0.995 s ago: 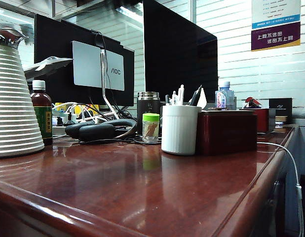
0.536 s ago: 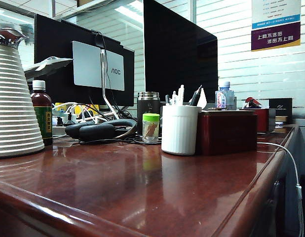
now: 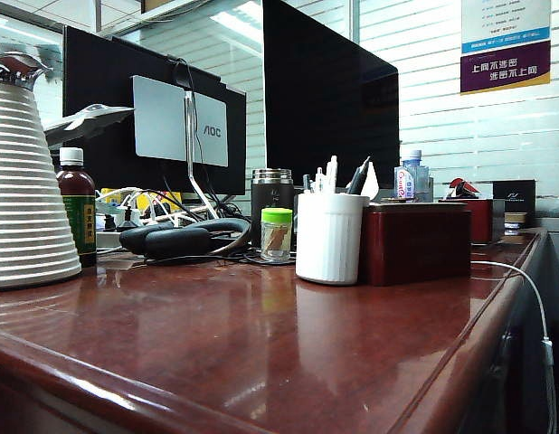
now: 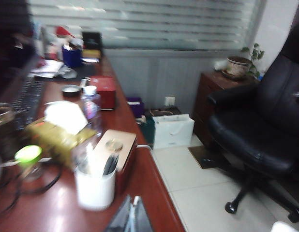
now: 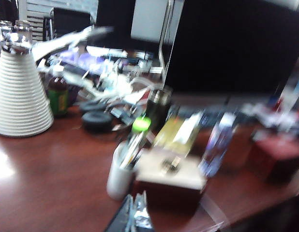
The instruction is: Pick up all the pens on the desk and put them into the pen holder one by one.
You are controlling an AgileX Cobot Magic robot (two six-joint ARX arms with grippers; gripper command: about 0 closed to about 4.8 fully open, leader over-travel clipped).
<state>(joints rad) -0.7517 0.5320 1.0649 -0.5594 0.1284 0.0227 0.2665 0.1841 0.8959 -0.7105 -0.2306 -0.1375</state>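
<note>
status: the desk (image 3: 288, 344) carries no loose pen in any view. the open wood in front of the pen holder (image 3: 328, 237) is bare and glossy in the exterior view, and both wrist views show the same surface without a pen lying on it.

pen holder: the white ribbed cup stands upright on the desk, just beside the dark red box (image 3: 415, 242), which sits to its right in the exterior view. several pens stand in the cup with their tips above the rim. a white capped stick (image 3: 332, 173) is among them, next to darker tips (image 3: 358, 174). a clear silver-grey barrel cannot be picked out with certainty at this size.

left gripper (image 4: 133, 216): raised above the near desk edge, looking down on the pen holder (image 4: 95, 187). its fingers are pressed together and carry nothing.

right gripper (image 5: 137, 214): raised on the near side of the box, above the pen holder (image 5: 120, 179). the view is blurred, but the fingers appear together with nothing between them.

neither arm appears in the exterior view.

assessment: the task looks complete or very nearly so. nothing remains visible to collect; a pen hidden behind the clutter at the back cannot be ruled out.
</note>
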